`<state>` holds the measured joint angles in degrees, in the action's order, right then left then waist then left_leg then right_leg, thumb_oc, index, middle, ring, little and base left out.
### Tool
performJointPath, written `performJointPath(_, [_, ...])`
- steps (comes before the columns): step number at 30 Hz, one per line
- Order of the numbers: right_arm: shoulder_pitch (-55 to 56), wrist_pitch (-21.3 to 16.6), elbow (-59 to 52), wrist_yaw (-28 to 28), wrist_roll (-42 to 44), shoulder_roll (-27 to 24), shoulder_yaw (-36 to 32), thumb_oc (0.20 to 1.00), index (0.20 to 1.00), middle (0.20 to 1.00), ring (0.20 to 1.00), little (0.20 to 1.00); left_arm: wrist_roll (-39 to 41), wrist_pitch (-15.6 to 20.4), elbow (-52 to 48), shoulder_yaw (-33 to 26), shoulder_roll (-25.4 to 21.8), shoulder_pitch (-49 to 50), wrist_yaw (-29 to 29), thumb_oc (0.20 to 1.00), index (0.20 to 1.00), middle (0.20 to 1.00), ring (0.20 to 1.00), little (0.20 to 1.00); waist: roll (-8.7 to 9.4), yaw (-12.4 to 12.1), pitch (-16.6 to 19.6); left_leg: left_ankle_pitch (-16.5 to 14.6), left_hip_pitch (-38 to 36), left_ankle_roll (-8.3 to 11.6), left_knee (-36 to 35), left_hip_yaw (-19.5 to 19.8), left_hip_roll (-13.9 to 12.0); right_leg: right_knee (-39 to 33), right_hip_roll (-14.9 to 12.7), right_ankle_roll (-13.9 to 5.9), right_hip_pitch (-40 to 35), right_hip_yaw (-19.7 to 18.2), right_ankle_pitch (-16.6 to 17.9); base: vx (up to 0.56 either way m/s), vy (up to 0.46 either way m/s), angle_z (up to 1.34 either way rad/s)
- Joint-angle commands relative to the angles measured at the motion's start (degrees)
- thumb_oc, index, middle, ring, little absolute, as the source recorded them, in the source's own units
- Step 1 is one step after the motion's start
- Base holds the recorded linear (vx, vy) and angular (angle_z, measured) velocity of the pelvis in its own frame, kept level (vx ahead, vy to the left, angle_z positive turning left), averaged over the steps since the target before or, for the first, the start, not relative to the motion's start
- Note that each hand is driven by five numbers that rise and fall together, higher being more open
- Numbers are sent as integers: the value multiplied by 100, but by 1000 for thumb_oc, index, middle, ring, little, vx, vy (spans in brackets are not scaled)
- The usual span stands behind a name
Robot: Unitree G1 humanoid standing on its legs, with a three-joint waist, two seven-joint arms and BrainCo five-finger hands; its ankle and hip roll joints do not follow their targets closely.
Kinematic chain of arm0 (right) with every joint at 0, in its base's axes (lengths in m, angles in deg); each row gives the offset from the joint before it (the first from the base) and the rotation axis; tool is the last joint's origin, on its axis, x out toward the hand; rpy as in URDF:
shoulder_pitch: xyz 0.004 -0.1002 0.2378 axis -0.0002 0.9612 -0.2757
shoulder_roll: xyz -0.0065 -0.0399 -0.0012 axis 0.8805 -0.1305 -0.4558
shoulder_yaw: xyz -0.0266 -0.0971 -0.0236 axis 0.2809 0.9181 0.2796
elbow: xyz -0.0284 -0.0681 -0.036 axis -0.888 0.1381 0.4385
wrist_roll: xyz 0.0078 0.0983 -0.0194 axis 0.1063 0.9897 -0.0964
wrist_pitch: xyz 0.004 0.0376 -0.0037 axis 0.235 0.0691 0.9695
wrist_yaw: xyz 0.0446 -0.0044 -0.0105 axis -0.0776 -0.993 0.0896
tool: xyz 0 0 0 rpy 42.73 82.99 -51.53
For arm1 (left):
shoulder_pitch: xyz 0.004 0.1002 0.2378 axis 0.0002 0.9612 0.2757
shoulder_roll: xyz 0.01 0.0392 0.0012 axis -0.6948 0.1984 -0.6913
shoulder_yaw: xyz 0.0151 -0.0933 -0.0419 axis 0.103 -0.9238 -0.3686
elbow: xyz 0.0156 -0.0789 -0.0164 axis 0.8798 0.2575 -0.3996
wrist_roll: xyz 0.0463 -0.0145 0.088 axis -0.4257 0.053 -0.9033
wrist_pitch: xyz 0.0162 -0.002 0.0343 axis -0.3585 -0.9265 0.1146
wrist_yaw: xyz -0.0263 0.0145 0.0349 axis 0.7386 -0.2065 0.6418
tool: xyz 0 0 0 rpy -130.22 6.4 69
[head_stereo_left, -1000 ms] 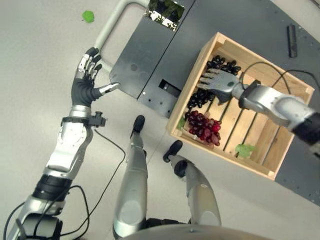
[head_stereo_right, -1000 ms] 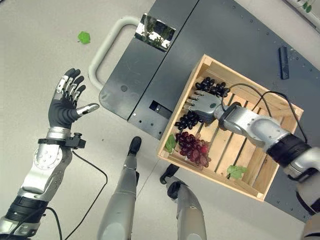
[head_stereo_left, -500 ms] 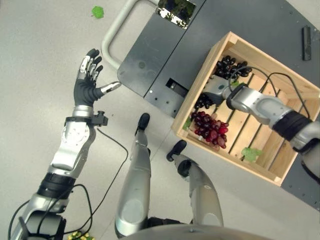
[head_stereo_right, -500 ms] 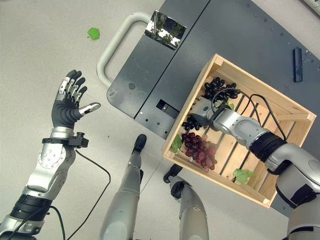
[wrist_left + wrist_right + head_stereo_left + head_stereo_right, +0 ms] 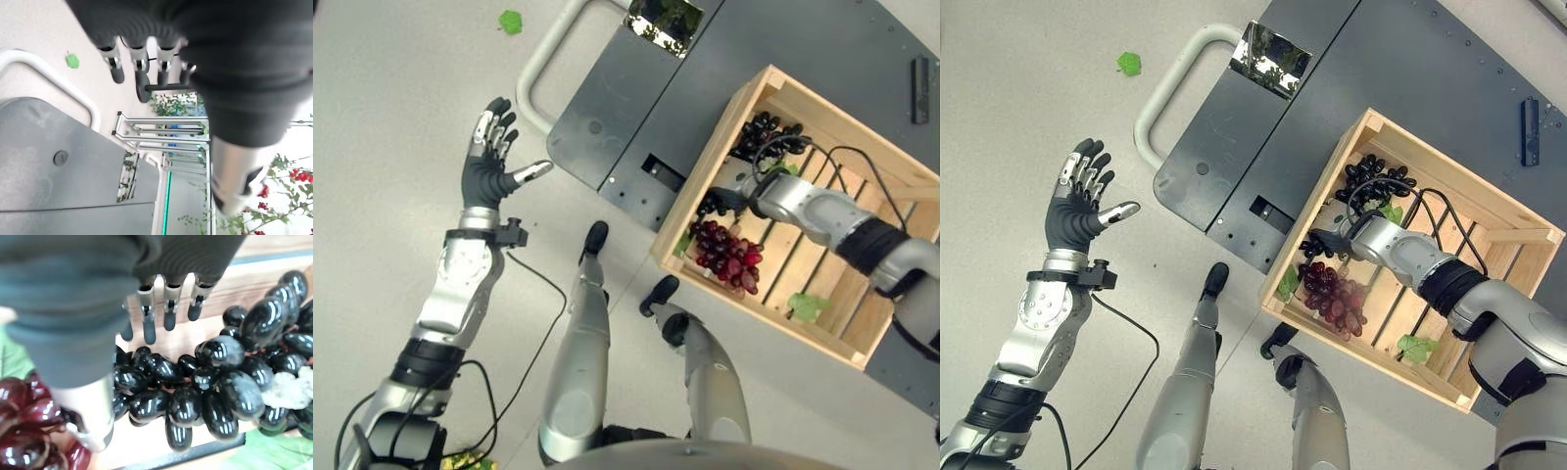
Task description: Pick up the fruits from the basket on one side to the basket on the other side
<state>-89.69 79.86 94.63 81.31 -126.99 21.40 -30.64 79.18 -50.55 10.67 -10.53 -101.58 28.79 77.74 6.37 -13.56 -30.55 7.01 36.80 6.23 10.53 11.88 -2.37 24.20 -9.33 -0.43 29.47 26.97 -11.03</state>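
Observation:
A wooden crate [image 5: 822, 116] stands on a dark grey cart deck [image 5: 607, 117]. In it lie a black grape bunch [image 5: 769, 130] at the far side, a second black bunch [image 5: 195, 391] by the left wall, and a red bunch [image 5: 727, 257] near the front. My right hand [image 5: 734, 198] reaches into the crate and hovers over the second black bunch, with straight fingers [image 5: 149, 318] above the grapes and the thumb [image 5: 93, 416] beside them, not closed. My left hand [image 5: 487, 166] is raised over the floor, open and holding nothing.
A green leaf [image 5: 808, 305] lies on the crate's slats, another [image 5: 511, 22] on the floor. The cart's pale tube handle [image 5: 540, 76] curves out beside my left hand. A black bar [image 5: 920, 88] lies on the deck past the crate.
My right hand has stayed by the crate's left wall and dropped close over the black bunch there. The left hand has held still; the camera shifted a little.

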Motion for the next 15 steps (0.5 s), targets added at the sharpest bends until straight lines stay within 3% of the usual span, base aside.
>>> performJointPath(1, [-572, 143, 52, -11, 69, -107, 376, 1000, 1000, 1000, 1000, 1000, 37, 180, -152, 14, 239, -139, 60, 1000, 1000, 1000, 1000, 1000, -126, 41, 76, -393, 4, -70, 234, -19, 12, -192, -143, -578, -129, -35, 239, 0, 0, 0])
performJointPath(9, [-422, 145, 352, 11, -4, -275, 396, 1000, 1000, 1000, 1000, 1000, 61, 183, -164, 18, 257, -98, 140, 1000, 1000, 1000, 1000, 1000, -148, 36, 76, -388, 45, -75, 250, 9, 54, -127, -174, -577, -89, -21, 216, 0, 0, 0])
performJointPath(10, [-421, 144, 358, 6, -6, -272, 397, 959, 959, 959, 959, 959, 61, 183, -164, 20, 257, -97, 140, 1000, 1000, 1000, 1000, 1000, -148, 35, 76, -388, 45, -75, 251, 9, 54, -125, -175, -577, -89, -21, 215, 0, -3, 4])
performJointPath(11, [-353, 174, 512, 3, -8, -254, 374, 733, 733, 733, 733, 733, 66, 183, -159, 25, 258, -93, 149, 1000, 1000, 1000, 1000, 1000, -165, 27, 76, -383, 41, -79, 243, 19, 51, -119, -178, -574, -91, -22, 199, 4, -1, 4])
performJointPath(12, [-322, 200, 602, -12, -6, -243, 358, 592, 592, 592, 592, 592, 78, 183, -156, 23, 262, -82, 155, 1000, 1000, 1000, 1000, 1000, -171, 21, 76, -381, 38, -82, 239, 21, 51, -114, -179, -572, -89, -22, 195, 4, -4, 4])
performJointPath(14, [-269, 232, 774, -26, 12, -217, 341, 482, 482, 482, 482, 482, 93, 179, -149, 33, 263, -80, 164, 1000, 1000, 1000, 1000, 1000, -178, 13, 76, -379, 44, -84, 243, 25, 54, -101, -180, -569, -80, -24, 192, -1, -3, 2])
performJointPath(15, [-207, 315, 1054, -12, 39, -155, 283, 329, 329, 329, 329, 329, 111, 174, -155, 44, 264, -74, 170, 1000, 1000, 1000, 1000, 1000, -191, 13, 76, -374, 54, -87, 238, 39, 63, -92, -185, -565, -65, -21, 187, -2, -3, 5])
